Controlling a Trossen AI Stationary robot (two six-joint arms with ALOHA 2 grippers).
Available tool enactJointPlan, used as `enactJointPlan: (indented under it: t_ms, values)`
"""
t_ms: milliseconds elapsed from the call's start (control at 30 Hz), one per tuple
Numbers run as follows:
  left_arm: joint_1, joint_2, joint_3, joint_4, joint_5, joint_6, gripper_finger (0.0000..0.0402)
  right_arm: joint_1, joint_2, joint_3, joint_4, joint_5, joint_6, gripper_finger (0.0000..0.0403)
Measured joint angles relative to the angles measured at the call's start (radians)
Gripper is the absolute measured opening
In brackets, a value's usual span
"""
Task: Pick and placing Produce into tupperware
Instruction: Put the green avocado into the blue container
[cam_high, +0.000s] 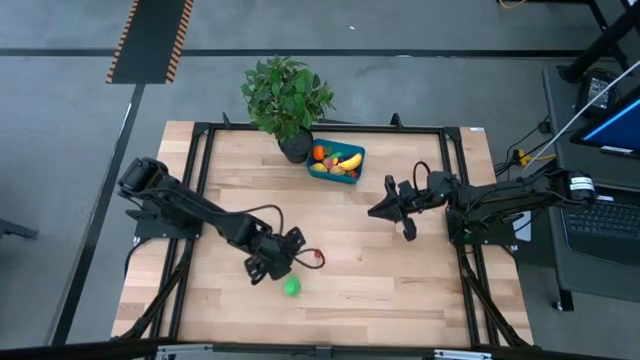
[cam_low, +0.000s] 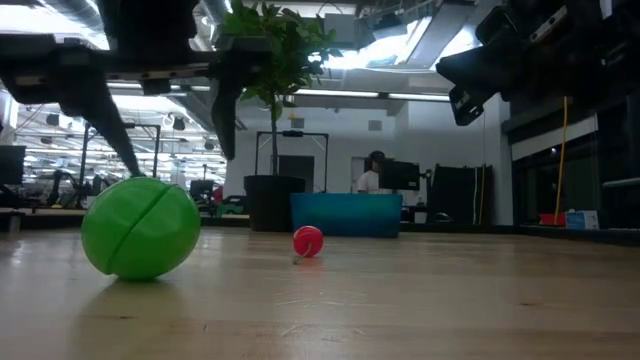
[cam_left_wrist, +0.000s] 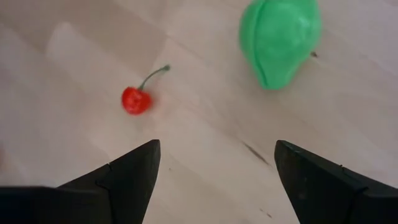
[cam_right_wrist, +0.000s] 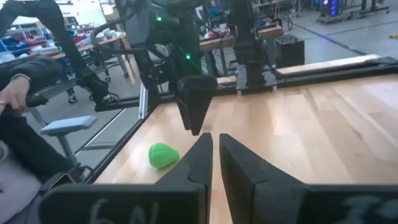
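Green and smooth, the pear (cam_high: 291, 287) lying near the cherry (cam_high: 318, 259) on bare wood table (cam_high: 400, 280) looks light, hard and apt to roll, best pinched across its middle by the left gripper (cam_high: 283, 258), fingers spread above it, the right gripper (cam_high: 381, 210) closed mid-table, tupperware (cam_high: 337, 162) well apart.

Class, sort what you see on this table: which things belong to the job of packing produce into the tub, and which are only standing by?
Job: green fruit; cherry; blue tub with produce inside; open left claw.

Standing by: potted plant; shut right claw.
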Motion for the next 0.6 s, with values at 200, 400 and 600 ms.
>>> enactJointPlan:
  t_ms: [200,400,600]
  values:
    - [-0.028,0.066,0.047,-0.028,0.000,0.050,0.0308,0.029,0.005,0.000,-0.011,0.003,0.001,0.0033]
    - [-0.060,0.081,0.059,-0.004,0.000,0.084,0.0308,0.048,0.005,0.000,-0.017,0.052,-0.003,0.0033]
    - [-0.099,0.081,0.059,0.045,0.009,0.092,0.0308,0.048,0.005,0.000,-0.018,0.052,-0.003,0.0033]
